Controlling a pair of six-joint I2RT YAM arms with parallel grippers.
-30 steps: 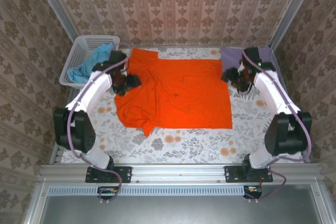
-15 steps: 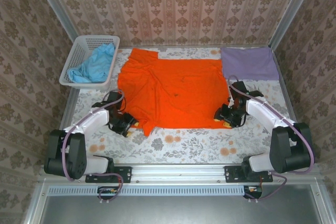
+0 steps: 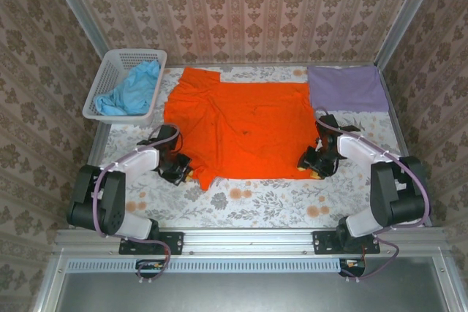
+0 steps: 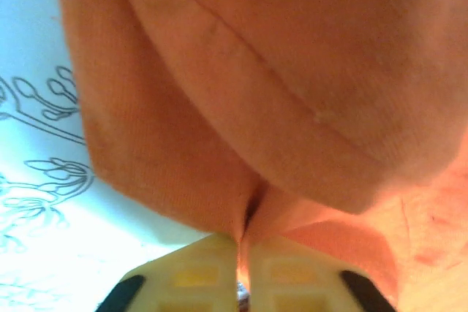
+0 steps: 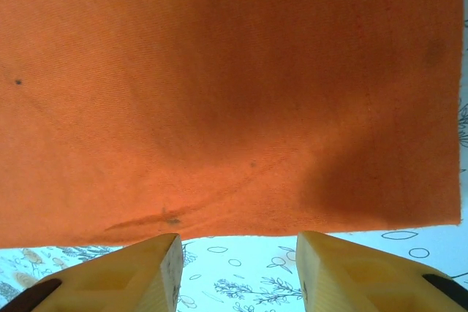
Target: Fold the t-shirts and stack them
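Orange t-shirt (image 3: 248, 133): light, limp, bunches easy, so grab near-edge corners; left gripper (image 4: 243, 248) jaws pinching its fabric, right gripper (image 5: 236, 240) jaws spread.

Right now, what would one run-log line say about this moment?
left fingers: shut on orange t-shirt edge | right fingers: open, just short of its hem

orange t-shirt (image 3: 248, 129): spread open, centre | light blue t-shirt (image 3: 133, 91): bunched in basket (image 3: 108, 78) | lavender t-shirt (image 3: 347, 87): folded flat, far right

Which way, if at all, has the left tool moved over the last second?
Yes. The left tool came away from the basket toward the near edge of the table, now shut on the orange shirt.
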